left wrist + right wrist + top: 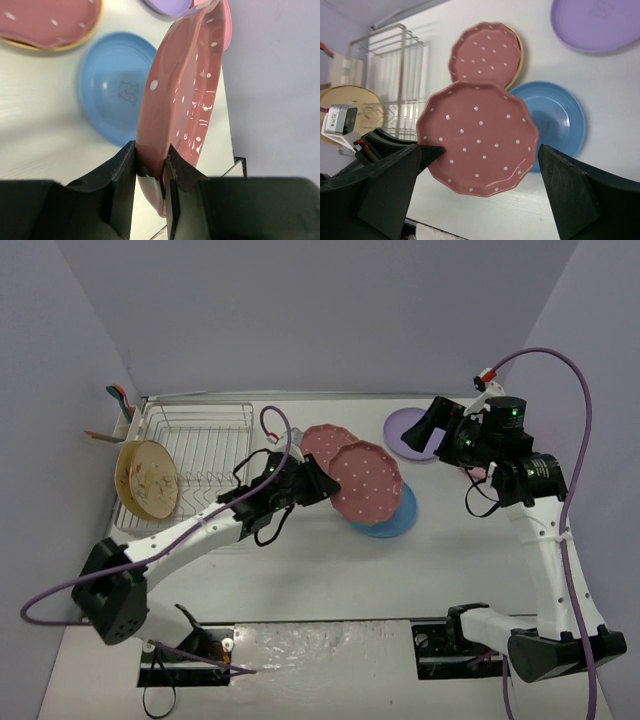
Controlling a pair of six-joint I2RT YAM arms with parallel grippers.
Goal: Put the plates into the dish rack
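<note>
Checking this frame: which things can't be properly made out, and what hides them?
Left wrist view: light pink plate shows only a sliver behind the held speckled plate in the left gripper.
Right wrist view: lower tan plate shows only its rim under the second speckled plate; any print is hidden.
Right wrist view: lilac plate is cut off by the top edge.
Left wrist view: the print on the blue plate is too faint to identify.

A round, dark pink dotted plate (366, 480) hovers over a flat blue plate (400, 521). A tan floral plate (147, 478) stands upright in the silver wire rack (205, 435).
</note>
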